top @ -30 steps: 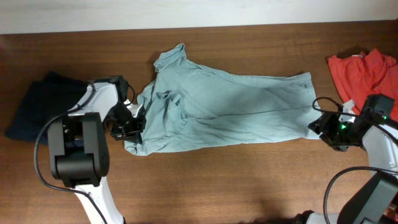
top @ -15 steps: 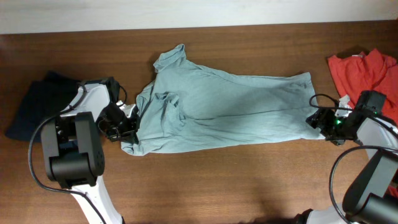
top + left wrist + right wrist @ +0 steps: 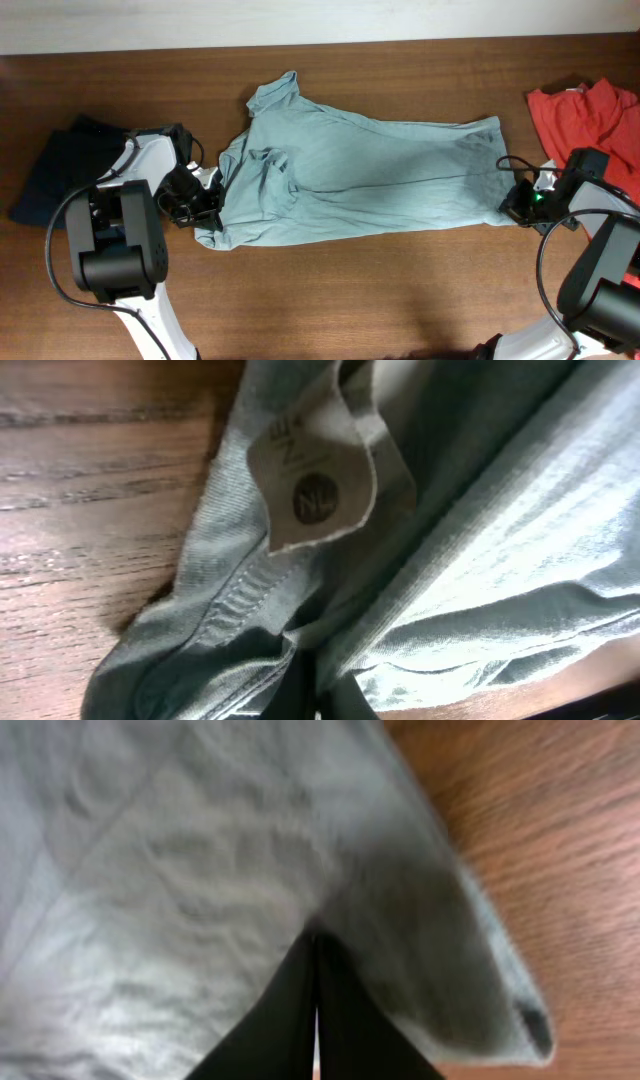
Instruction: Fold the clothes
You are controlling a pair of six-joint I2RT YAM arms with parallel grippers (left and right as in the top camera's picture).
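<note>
A pale green shirt (image 3: 360, 175) lies spread across the middle of the wooden table, collar end to the left, hem to the right. My left gripper (image 3: 200, 208) is shut on the shirt's left edge near the collar; the left wrist view shows the neck label (image 3: 318, 490) and bunched fabric (image 3: 480, 540) round the jaws (image 3: 310, 685). My right gripper (image 3: 512, 205) is shut on the shirt's right hem corner; in the right wrist view the closed fingers (image 3: 316, 1010) pinch the cloth (image 3: 200, 870).
A dark navy garment (image 3: 60, 170) lies at the left edge of the table. A red-orange garment (image 3: 585, 115) lies at the right edge, behind my right arm. Bare wood (image 3: 350, 290) runs along the front.
The left gripper has drawn the shirt's left edge slightly leftward. The right gripper has moved down onto the hem corner, pulling the shirt a little tauter.
</note>
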